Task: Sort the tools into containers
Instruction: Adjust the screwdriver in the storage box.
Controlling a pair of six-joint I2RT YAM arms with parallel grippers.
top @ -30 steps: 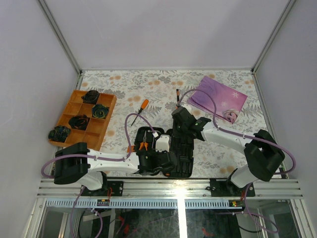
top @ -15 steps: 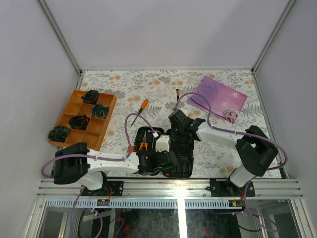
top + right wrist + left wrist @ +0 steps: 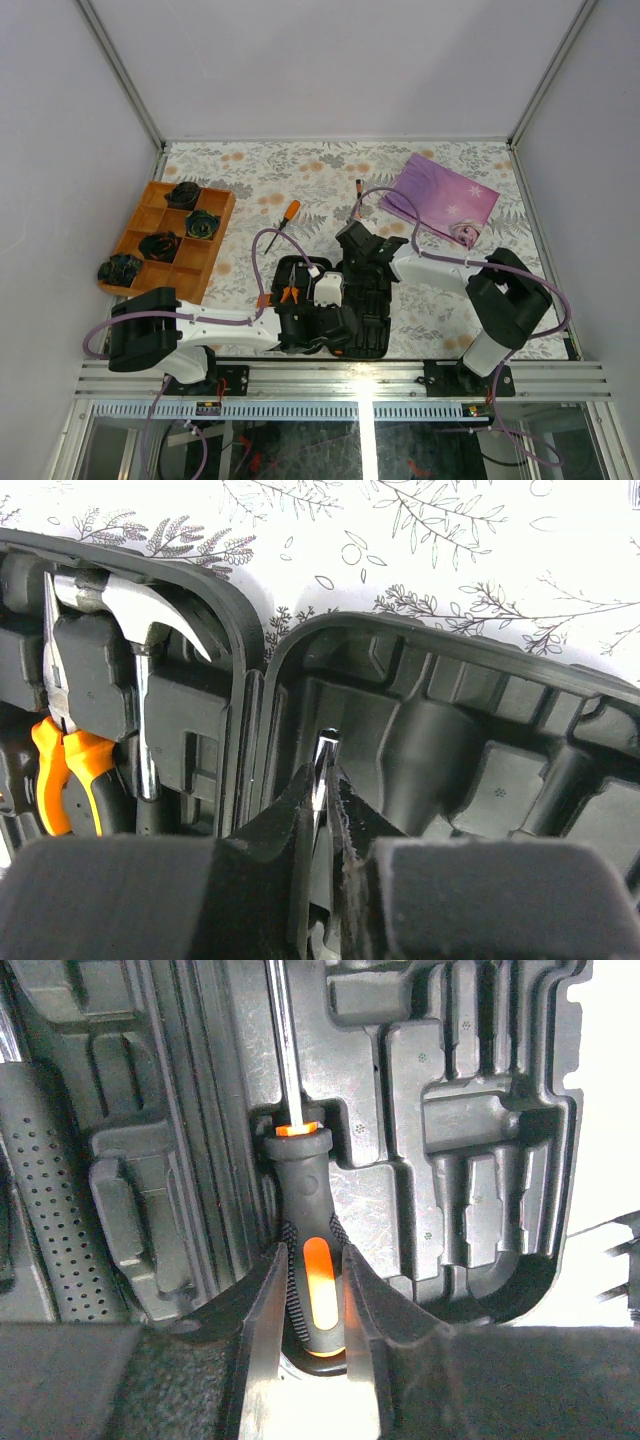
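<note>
No text, brand, number or sign reads in any of the three views.

- Tool case (image 3: 372, 325): the moulded black plastic shows plain in both wrist views, with no lettering on it.
- Screwdriver (image 3: 305, 1175): the black-and-orange handle carries no mark that can be read.
- Purple bag (image 3: 440, 198): it has printed snowflakes and a cartoon face near one corner. There may be wording on it, but it is too small to make out from overhead.
</note>
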